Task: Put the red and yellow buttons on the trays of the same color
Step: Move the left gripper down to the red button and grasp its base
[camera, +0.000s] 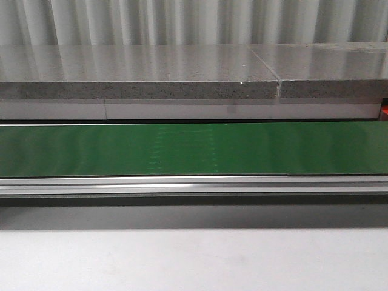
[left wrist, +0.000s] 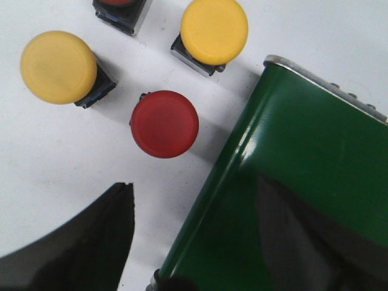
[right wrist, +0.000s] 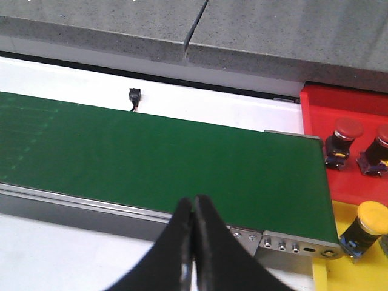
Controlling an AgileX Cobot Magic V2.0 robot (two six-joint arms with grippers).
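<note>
1. Front view: green conveyor belt runs full width, aluminium rail along its near edge, grey stone slab behind it, white table in front. No hand and no buttons visible here.
2. Left wrist view: left hand over the white table at the end of the green conveyor belt. Fingers spread wide apart, nothing between them; one dark finger over bare table, the other overlapping the belt.
3. Same view: red button sits just ahead of the open hand, close beside the belt edge. Yellow button farther out to one side, second yellow button beyond the red one near the belt corner. Another red-capped button cut off at the frame edge. All on the table, none touching.
4. Right wrist view: right hand with fingers pressed together, holding nothing, above the belt's near rail.
5. Same view: red tray off to the side past the belt end, two red buttons on it, first and second. Yellow tray nearer the hand, one yellow button on it.
6. Small black connector on the white strip beyond the belt.
</note>
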